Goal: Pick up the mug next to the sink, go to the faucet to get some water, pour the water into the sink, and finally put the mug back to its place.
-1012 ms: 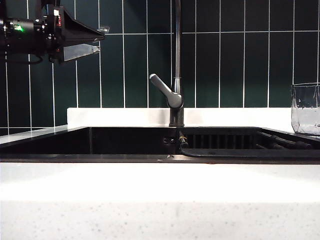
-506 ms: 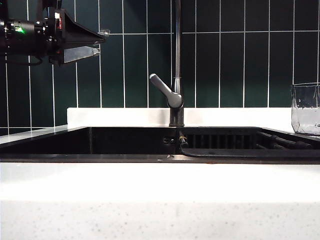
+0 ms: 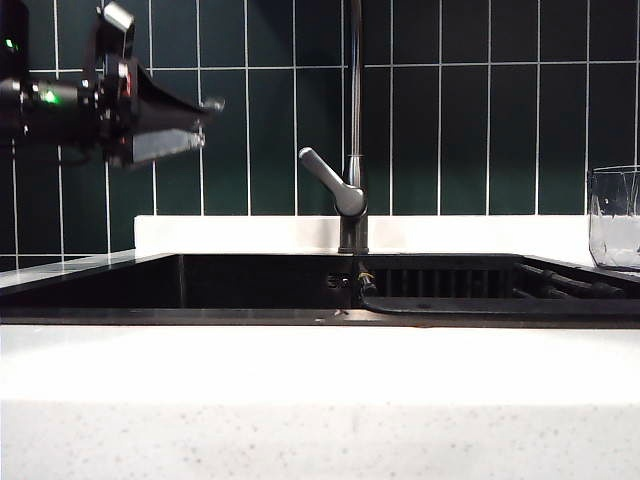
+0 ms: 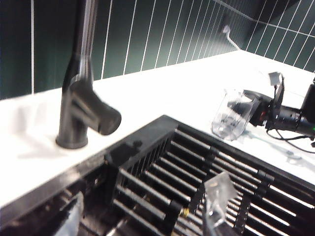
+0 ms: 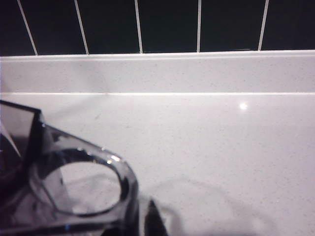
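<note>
Right pincer [image 4: 253, 110] sits at the mug [image 4: 230, 115], its fingers at the handle and apparently closing on it; whether the grip is firm cannot be told. Left pincer [image 3: 195, 125] hangs spread and empty, high above the left side of the sink [image 3: 250, 318]. Mug stands on the white tabletop [image 5: 221, 142] beside the sink's ribbed rack, well right of the faucet [image 3: 350, 195]. Likely risks: smooth, faceted glass may slip or tip when lifted if held only by its handle, and a tilted mug would spill before reaching the sink.
</note>
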You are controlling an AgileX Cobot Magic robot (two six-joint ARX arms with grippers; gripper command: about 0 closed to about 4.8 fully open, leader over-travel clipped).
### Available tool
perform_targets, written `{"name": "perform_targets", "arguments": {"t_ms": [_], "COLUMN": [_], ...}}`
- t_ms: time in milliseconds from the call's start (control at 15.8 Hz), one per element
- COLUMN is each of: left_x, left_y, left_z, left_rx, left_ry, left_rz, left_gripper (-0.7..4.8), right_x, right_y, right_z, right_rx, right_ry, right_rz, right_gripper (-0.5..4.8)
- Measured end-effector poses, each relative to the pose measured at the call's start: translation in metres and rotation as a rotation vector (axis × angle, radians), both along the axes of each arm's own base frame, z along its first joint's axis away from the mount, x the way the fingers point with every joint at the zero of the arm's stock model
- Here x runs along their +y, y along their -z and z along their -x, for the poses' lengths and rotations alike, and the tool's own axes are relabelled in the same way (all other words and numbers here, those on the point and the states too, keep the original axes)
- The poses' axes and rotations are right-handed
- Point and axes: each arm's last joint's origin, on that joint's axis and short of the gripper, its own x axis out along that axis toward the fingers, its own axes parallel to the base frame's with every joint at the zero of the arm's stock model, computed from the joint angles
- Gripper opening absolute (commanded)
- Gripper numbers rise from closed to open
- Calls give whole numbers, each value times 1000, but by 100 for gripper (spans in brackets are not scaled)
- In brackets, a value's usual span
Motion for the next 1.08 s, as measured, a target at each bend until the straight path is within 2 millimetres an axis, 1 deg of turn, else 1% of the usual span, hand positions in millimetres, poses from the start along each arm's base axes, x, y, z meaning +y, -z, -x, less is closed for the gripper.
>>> {"name": "perform_targets", "arguments": {"t_ms": [127, 380, 569, 633, 759, 822, 886, 1012, 1075], "left_x": [0, -5, -5, -4, -5, -6, -6, -8, -9], "left_y": [6, 6, 8, 12, 19, 20, 21, 19, 18], "left_z": [-2, -2, -3, -5, -15, -23, -30, -49, -61], "left_rx": [18, 6, -5, 8, 26, 32, 42, 58, 71], "left_ry": [0, 13, 11, 9, 12, 11, 16, 50, 66], "left_rz": [-1, 0, 0, 0, 1, 4, 12, 31, 44], "left_gripper": [317, 317, 317, 317, 317, 317, 317, 317, 317], "right_x": [0, 1, 5, 8, 18, 27, 35, 53, 74], "right_y": [0, -2, -3, -11, -34, -47, -55, -71, -81], "right_z": [0, -1, 0, 1, 4, 6, 8, 11, 10], "right_rx": [-1, -12, 4, -13, -81, -97, -90, -63, -17], "right_ry": [-3, -44, -74, -87, -125, -159, -180, -237, -292], "right_rz": [0, 0, -45, -56, -49, -54, -59, -69, -79], "right_gripper": [-7, -7, -7, -7, -7, -7, -7, -7, -7]}}
